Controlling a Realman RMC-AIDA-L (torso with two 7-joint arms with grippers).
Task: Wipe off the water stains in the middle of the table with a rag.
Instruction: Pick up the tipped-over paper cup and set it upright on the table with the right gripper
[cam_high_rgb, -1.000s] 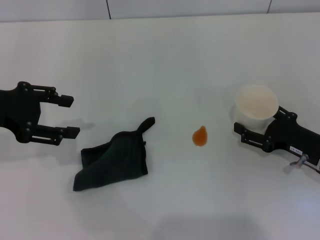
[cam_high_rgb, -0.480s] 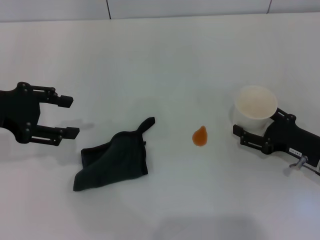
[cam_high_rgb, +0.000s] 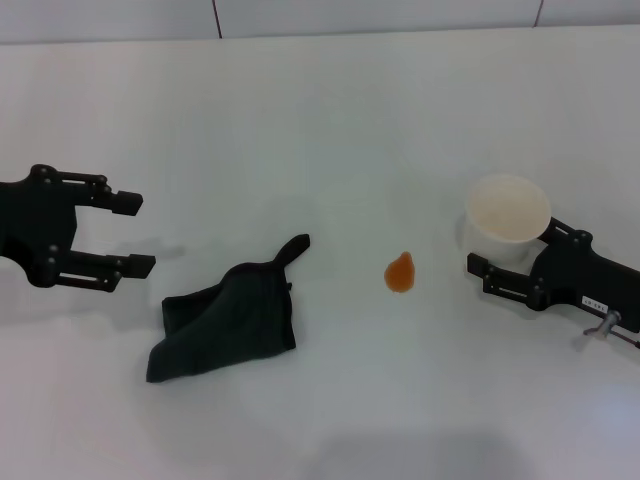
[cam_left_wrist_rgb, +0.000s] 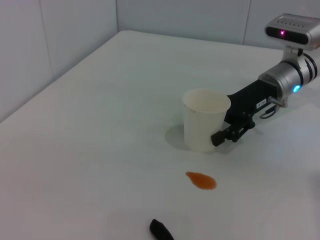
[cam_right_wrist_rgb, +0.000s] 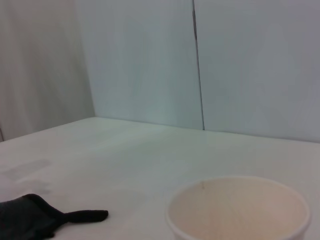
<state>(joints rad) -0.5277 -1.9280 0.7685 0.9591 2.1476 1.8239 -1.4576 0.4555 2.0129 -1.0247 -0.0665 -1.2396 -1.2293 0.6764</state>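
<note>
The dark rag (cam_high_rgb: 225, 320) lies crumpled on the white table (cam_high_rgb: 320, 120), its pointed tail toward the small orange water stain (cam_high_rgb: 400, 273) to its right. My left gripper (cam_high_rgb: 135, 235) hovers open and empty to the left of the rag. My right gripper (cam_high_rgb: 505, 245) is at the right, its jaws open at a white cup (cam_high_rgb: 508, 215) standing right of the stain. The left wrist view shows the stain (cam_left_wrist_rgb: 201, 180), the cup (cam_left_wrist_rgb: 205, 120), the right gripper (cam_left_wrist_rgb: 225, 132) and the rag's tail (cam_left_wrist_rgb: 161, 230). The right wrist view shows the cup's rim (cam_right_wrist_rgb: 237, 210) and the rag (cam_right_wrist_rgb: 35, 215).
A pale wall with a dark vertical seam (cam_right_wrist_rgb: 197, 65) rises behind the table's far edge. Bare table surface lies between the rag and the stain and along the back.
The right gripper and the cup have shifted slightly toward me and left, the cup settling lower. The left gripper has drifted a little to the left. Rag and stain are unmoved.
</note>
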